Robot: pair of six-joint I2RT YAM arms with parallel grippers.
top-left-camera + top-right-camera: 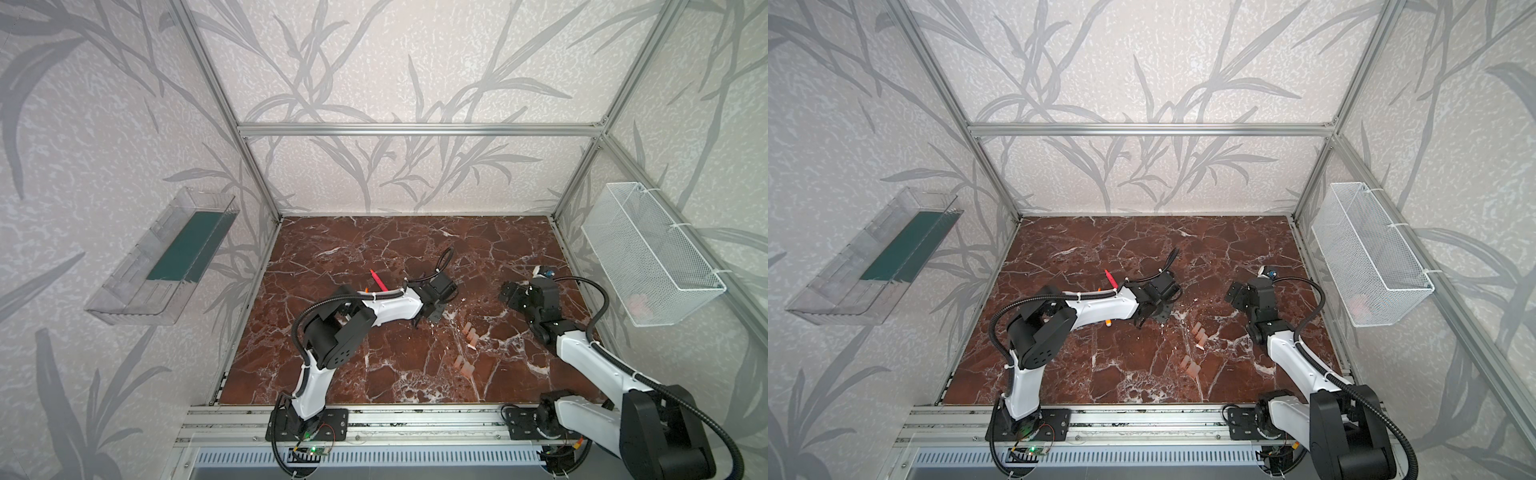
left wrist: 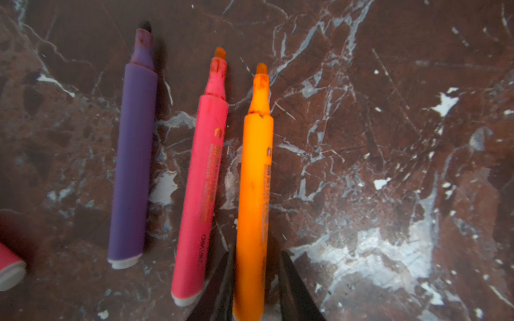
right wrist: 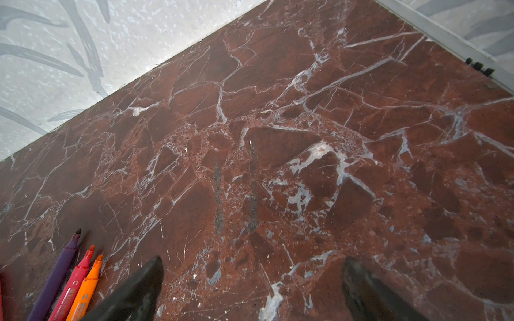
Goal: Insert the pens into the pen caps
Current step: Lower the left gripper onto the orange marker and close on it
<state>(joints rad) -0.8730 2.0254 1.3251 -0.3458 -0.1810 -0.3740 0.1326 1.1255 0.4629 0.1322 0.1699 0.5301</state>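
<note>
L arm is reaching across the marble table toward the middle, w/ the left gripper pointing down, tips right at the surface; can't tell from here if it's gripping anything. A red-pink pen is poking out behind that arm, and an orange pen is showing its white butt end under it. The pen caps are lying in two small clusters btwn the arms. The right gripper is hanging over the table, apart from the caps. A white wire basket is hanging beside the R arm, a clear tray opposite.
</note>
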